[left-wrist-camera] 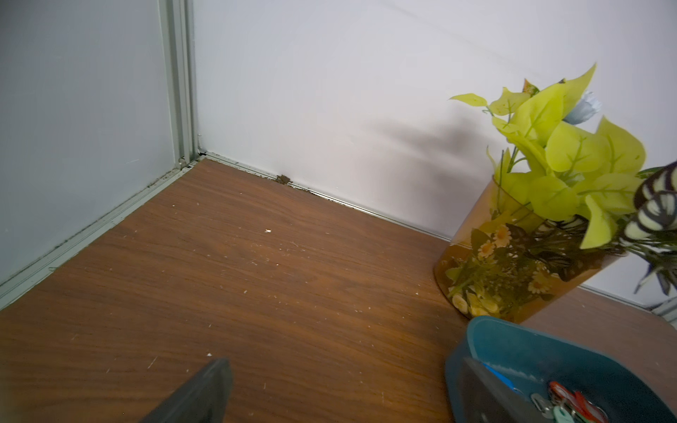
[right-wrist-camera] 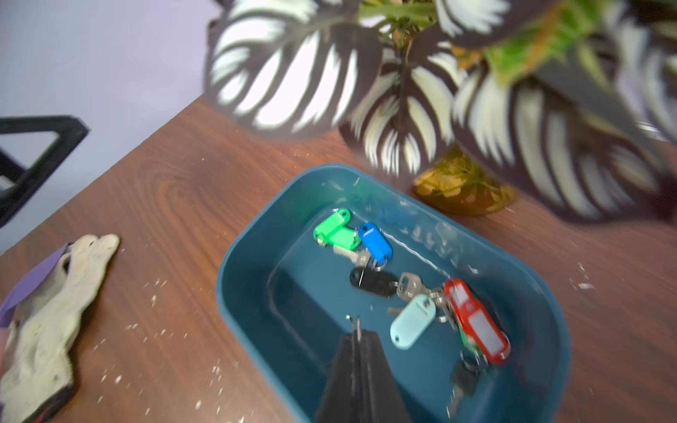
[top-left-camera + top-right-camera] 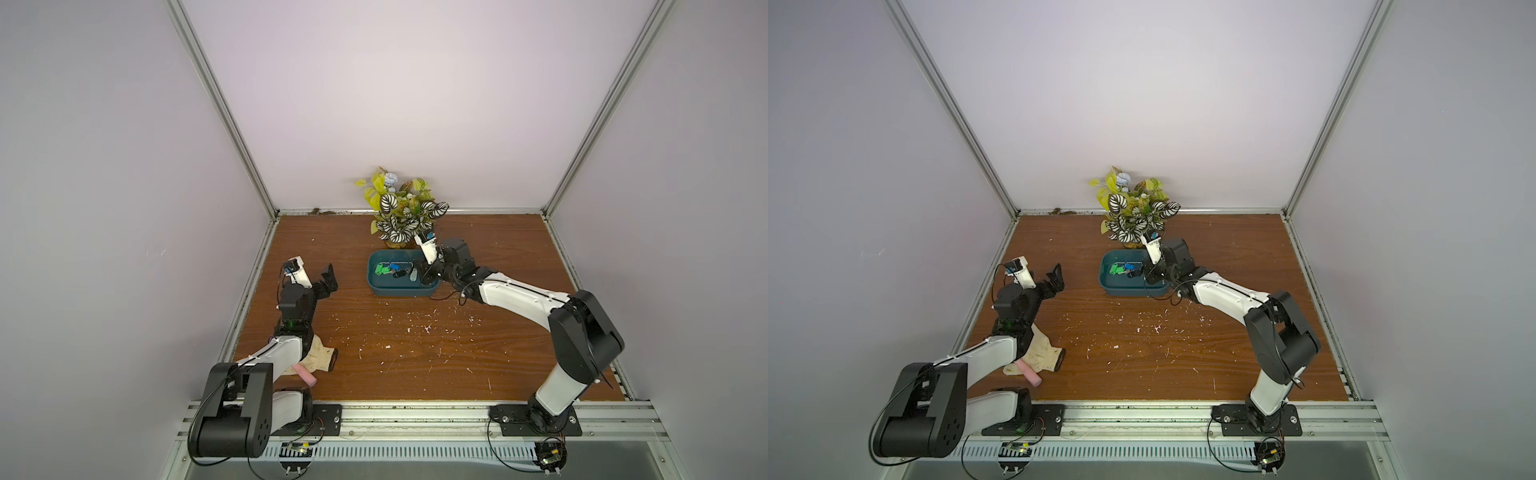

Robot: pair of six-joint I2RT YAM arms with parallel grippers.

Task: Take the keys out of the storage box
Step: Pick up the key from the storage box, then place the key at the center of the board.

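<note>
Several keys lie bunched on the floor of the storage box; I see none of them out on the bench. Through the right wrist camera I pick out green tags, a blue tag, a black fob, a pale tag and a red tag. A further dark fob at the end of the pile is too blurred for me to read.

The teal box stands toward the back of the bench, just in front of the amber pot of the plant, whose striped leaves reach over its far rim.

My right hand is above the box at its right end, fingers pressed together. A thin sliver of wire shows at the tips. I cannot tell what it is, or whether any key hangs from it. The tips show just beside the pale tag, well above it.

My left hand is spread wide with nothing in it, held over the left side of the bench, well apart from the box. In its wrist view one dark finger shows over bare wood.

A soiled pale glove and a pink cylinder lie beneath the left arm near the front. White flecks are scattered on the bench in front of the box.
</note>
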